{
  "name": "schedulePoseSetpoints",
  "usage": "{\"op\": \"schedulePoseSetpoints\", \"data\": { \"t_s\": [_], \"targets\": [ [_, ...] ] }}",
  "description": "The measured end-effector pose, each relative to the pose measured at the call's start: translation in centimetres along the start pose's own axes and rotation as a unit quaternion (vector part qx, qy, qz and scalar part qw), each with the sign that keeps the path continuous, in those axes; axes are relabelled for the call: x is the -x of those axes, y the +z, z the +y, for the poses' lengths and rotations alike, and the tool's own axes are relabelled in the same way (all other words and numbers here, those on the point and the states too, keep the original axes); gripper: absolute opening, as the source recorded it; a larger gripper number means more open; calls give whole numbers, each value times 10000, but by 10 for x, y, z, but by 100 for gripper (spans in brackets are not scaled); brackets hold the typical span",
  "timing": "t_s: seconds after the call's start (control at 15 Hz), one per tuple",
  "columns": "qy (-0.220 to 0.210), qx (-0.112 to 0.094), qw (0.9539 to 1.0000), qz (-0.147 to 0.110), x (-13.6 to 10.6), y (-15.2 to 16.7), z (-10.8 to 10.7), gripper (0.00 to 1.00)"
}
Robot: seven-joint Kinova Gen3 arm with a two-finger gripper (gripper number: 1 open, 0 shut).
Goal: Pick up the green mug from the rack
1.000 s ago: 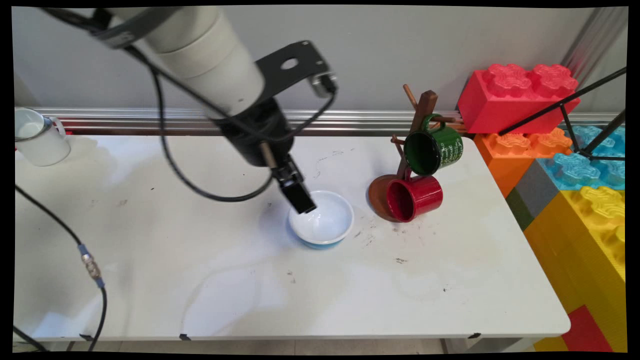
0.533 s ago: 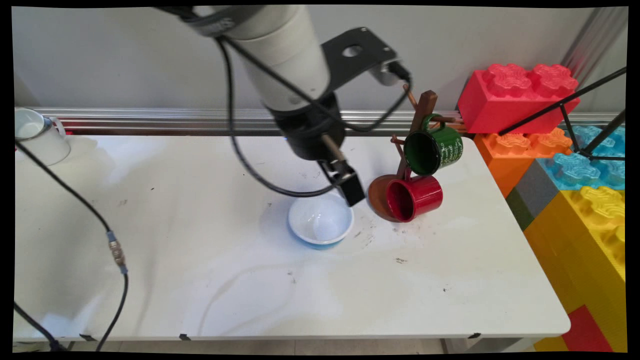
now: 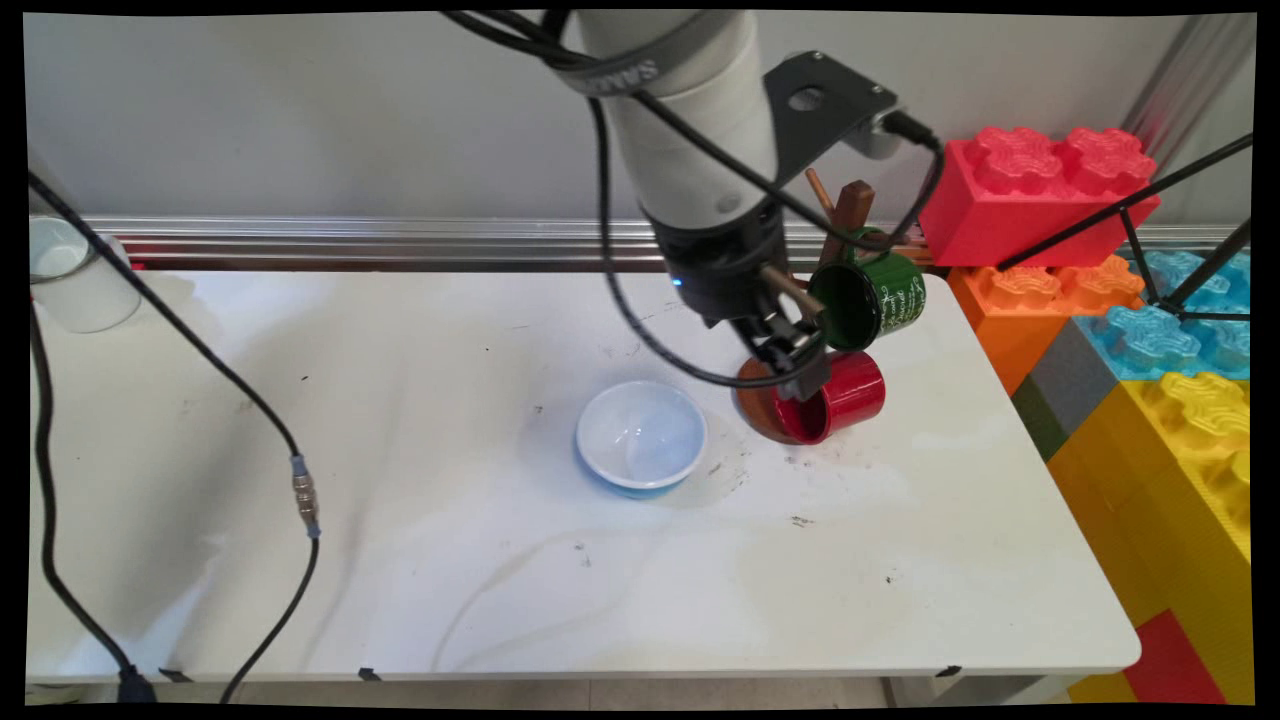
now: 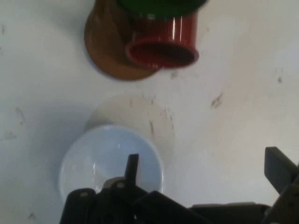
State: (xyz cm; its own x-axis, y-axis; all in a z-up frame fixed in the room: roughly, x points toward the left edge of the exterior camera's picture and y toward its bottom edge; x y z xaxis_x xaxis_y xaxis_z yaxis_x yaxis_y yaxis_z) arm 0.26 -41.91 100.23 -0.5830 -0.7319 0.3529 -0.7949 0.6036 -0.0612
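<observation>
One big white table takes up most of the shot, with a stack of giant toy bricks off its right end. Next down in size, a wooden mug tree stands at the back right. A green mug hangs on it, with a red mug hanging lower, just over the round base. A white-and-blue bowl sits upright near the tree, nothing in it. A white mug is way over at the far left.

The gripper hangs well above the level of the red mug's mouth. From the hand view its fingers are spread wide, holding nothing, and it looks clear of both mug and bowl.
</observation>
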Motion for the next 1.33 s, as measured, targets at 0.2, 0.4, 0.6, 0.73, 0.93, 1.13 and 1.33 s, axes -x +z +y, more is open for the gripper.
{"op": "schedulePoseSetpoints", "data": {
  "t_s": [0.2,0.4,0.6,0.73,0.93,1.13,1.33],
  "targets": [
    [-226,23,9995,204,-9,9,3,100],
    [-434,94,9980,442,-12,22,6,100],
    [-561,191,9956,732,-14,36,8,100],
    [-607,226,9940,883,-15,43,9,100],
    [-661,265,9914,1098,-15,55,9,100],
    [-717,308,9877,1352,-16,68,10,100],
    [-765,362,9840,1566,-17,81,10,100]
  ]
}}
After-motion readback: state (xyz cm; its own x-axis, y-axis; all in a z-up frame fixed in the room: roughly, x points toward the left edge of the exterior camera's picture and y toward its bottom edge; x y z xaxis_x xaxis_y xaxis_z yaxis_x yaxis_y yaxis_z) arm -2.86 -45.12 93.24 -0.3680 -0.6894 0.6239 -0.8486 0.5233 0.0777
